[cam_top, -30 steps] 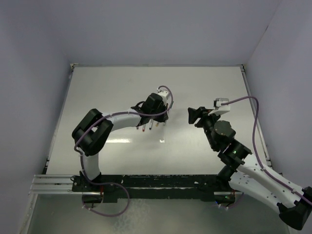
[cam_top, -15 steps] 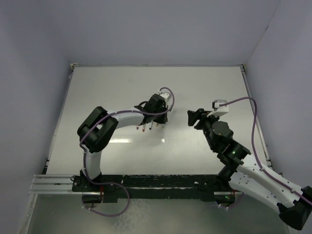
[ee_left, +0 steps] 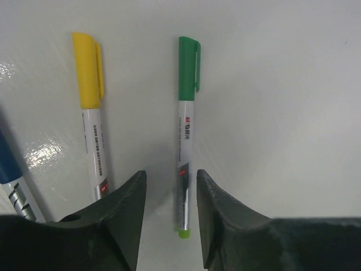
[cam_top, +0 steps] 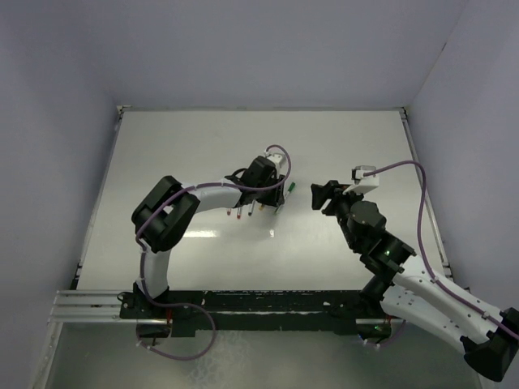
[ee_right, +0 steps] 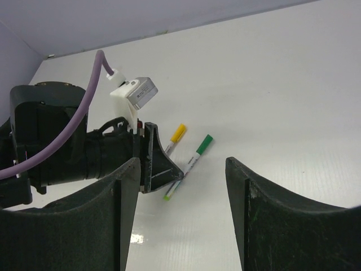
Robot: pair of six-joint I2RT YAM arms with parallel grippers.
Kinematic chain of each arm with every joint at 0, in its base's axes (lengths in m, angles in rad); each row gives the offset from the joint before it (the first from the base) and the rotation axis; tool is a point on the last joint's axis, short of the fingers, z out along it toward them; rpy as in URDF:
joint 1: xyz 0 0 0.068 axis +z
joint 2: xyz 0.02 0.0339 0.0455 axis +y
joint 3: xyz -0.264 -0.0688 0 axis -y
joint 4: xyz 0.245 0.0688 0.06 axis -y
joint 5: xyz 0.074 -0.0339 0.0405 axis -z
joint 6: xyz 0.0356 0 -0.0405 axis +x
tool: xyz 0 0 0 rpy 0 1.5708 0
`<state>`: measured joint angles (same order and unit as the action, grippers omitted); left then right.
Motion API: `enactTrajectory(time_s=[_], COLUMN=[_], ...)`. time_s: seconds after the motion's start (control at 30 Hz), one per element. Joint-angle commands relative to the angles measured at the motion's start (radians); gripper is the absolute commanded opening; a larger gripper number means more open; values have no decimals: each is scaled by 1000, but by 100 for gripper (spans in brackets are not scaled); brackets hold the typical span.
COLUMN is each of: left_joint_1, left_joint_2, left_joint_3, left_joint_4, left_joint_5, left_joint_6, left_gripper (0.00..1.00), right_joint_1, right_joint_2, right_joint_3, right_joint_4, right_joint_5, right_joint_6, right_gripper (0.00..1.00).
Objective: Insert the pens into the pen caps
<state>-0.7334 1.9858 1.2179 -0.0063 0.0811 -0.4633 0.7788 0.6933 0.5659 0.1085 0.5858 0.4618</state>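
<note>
The green-capped pen (ee_left: pixel 185 135) and the yellow-capped pen (ee_left: pixel 93 118) lie flat, nearly parallel, just apart.

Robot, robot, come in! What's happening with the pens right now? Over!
Left gripper open, straddling green-capped pen, lying flat, cap on. Right gripper open, empty. Yellow-capped pen close beside.

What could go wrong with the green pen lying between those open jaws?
The left jaws straddle only the tail end of the green pen, so a grip there might let it droop or swivel. The yellow pen lies close beside one jaw and could get nudged.
</note>
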Motion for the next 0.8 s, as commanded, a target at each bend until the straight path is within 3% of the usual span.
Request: enactTrajectory(time_s=[0.0,0.47,0.77], left_joint_1=[0,-24,-38], left_joint_2=[12,-194,-507], left_joint_3=[25,69,-147], left_joint_4=[-2,-7,121], left_joint_5=[3,47,57], left_joint_6=[-17,28,3], left_gripper=[47,55,55], right_joint_1=[4,4,4], right_joint_2=[-12,-36,-46], right_joint_3=[1,-7,-28], right_joint_4=[20,22,-16], right_joint_5=[19,39,121], right_joint_6=[12,1,25], right_gripper=[64,64,65])
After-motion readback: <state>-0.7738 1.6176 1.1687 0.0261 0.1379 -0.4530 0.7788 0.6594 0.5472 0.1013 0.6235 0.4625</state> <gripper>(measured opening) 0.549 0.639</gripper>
